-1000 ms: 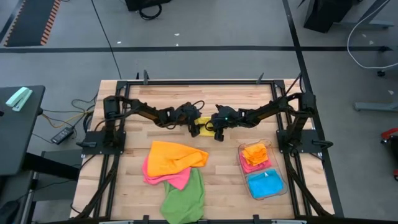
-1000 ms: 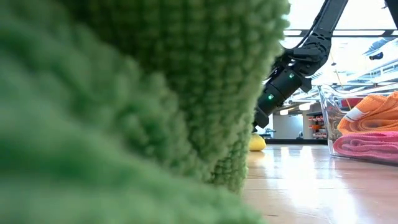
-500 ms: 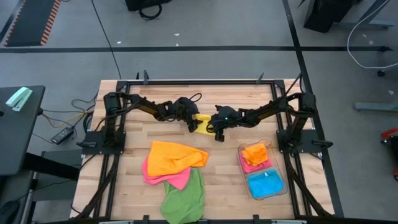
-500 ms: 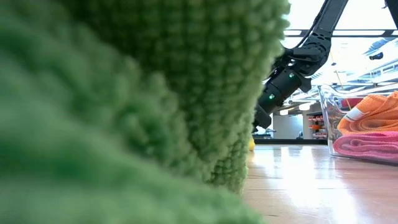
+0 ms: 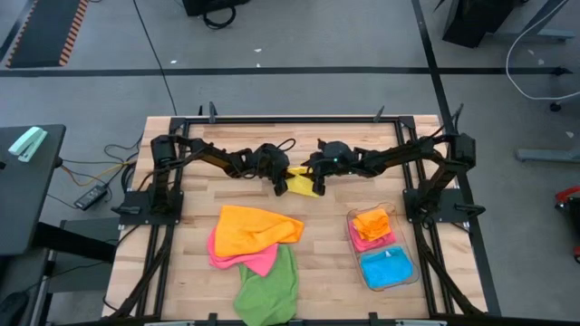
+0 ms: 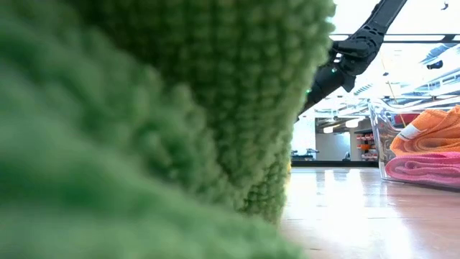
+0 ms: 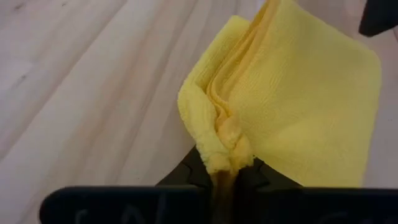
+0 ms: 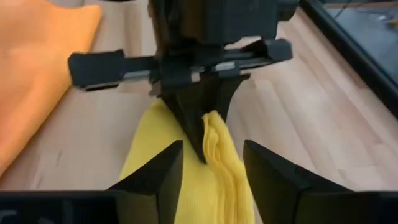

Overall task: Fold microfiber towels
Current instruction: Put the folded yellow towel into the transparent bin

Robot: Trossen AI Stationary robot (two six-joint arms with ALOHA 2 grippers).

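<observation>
A folded yellow towel [image 5: 301,185] sits at the table's middle, toward the far side, between my two grippers. My left gripper [image 7: 227,171] is shut on its left end. My right gripper [image 8: 211,168] faces it from the right, open, one finger on each side of the towel's other end. An orange towel [image 5: 254,228] lies spread over a pink towel [image 5: 237,258]. A green towel [image 5: 270,288] lies crumpled by the near edge and fills most of the low view [image 6: 144,129]. My left gripper pinches a bunched edge of the yellow towel [image 7: 225,146], several layers, between its two fingers. The fingers [image 8: 200,134] slant down from the table's left. The towel fans out away from them over the wood. I cannot tell whether my right gripper touches the towel.
A clear plastic bin [image 5: 416,272] stands at the right, holding folded orange, pink and blue towels. Bare wood shows along the far edge and in the near left and near right corners.
My right gripper has risen and drawn a little toward the far edge. My left gripper has come down slightly toward the table. More of the yellow towel shows between the grippers than a second ago.
</observation>
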